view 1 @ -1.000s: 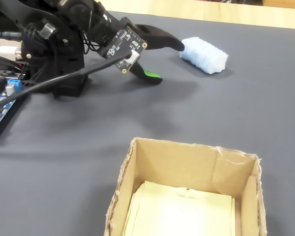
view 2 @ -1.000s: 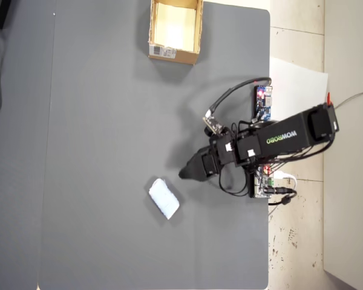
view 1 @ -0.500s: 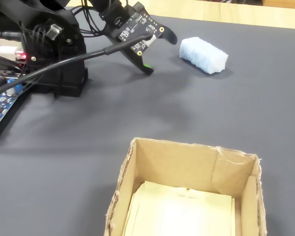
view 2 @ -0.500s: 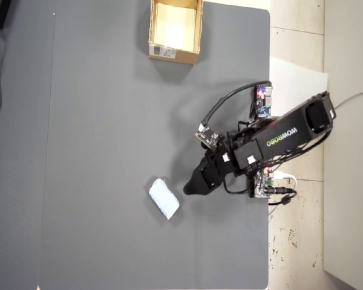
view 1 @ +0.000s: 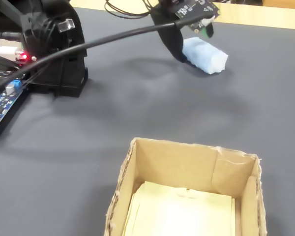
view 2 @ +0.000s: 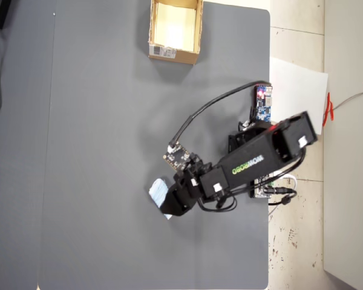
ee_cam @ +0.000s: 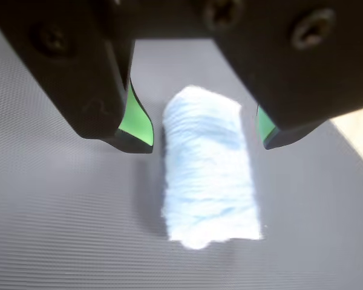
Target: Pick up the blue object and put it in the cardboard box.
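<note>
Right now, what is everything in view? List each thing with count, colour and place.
blue object: one, pale blue-white, lying on the mat between the open jaws, not yet gripped.
cardboard box: one, brown with pale inside, at the mat's top edge in the overhead view, white label on its side.
mat: one, dark grey, covering the table.
circuit boards: at least two, beside the arm's base, off the mat's right edge in the overhead view.
black cable: one, running to the wrist.
gripper: one, black with green pads, open astride the blue object.

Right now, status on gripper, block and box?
Gripper open, straddling the block, not gripping. Block on mat. Box has pale yellow sheets in the bottom, far side of mat. Nothing between.
</note>
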